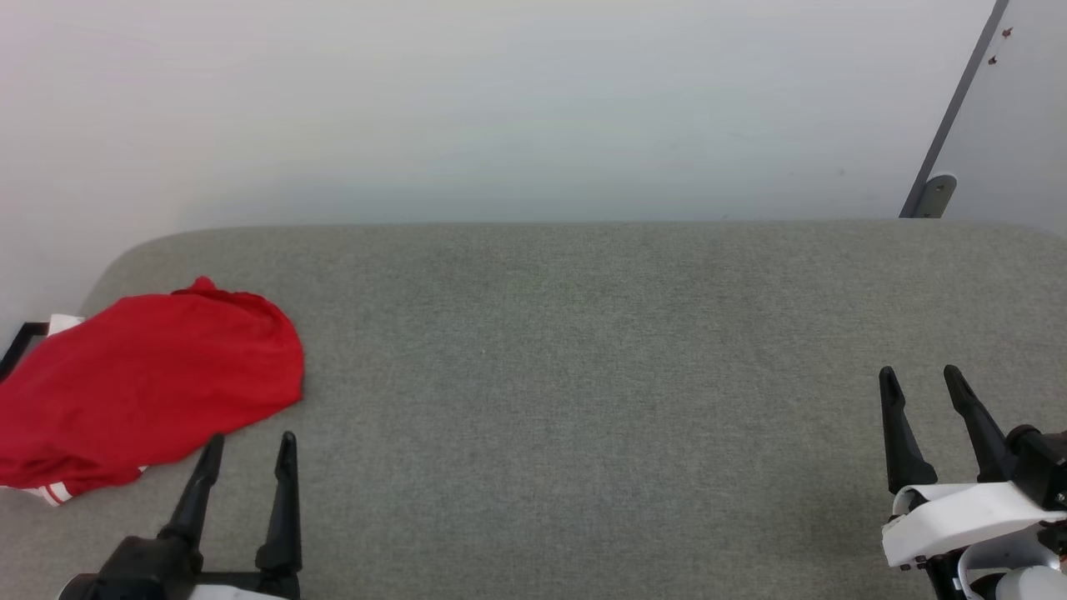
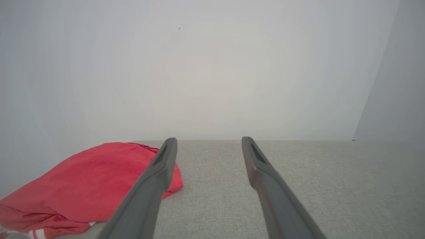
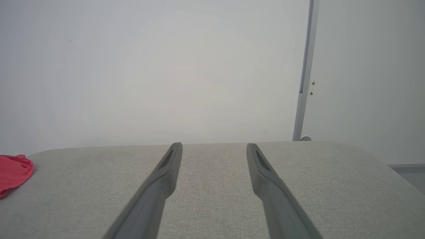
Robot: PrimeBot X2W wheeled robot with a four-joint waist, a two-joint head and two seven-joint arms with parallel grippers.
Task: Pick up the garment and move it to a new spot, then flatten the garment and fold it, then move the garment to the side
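Note:
The garment point(image 1: 150, 383) is a bright red T-shirt lying bunched at the left end of the grey padded surface point(image 1: 583, 350), with a striped white sleeve edge at its near side. In the left wrist view the garment point(image 2: 86, 186) lies left of the fingers. My left gripper point(image 1: 250, 446) stands open just in front of the garment's near right edge, not touching it. Far off at the lower right, my right gripper point(image 1: 921, 379) is open with nothing between its fingers. The right wrist view catches the garment point(image 3: 13, 171) at its far left edge.
A pale wall point(image 1: 500, 108) rises directly behind the padded surface. At the back right a grey vertical post point(image 1: 950, 125) runs down to a metal foot. A dark frame corner point(image 1: 21, 337) shows at the far left behind the garment.

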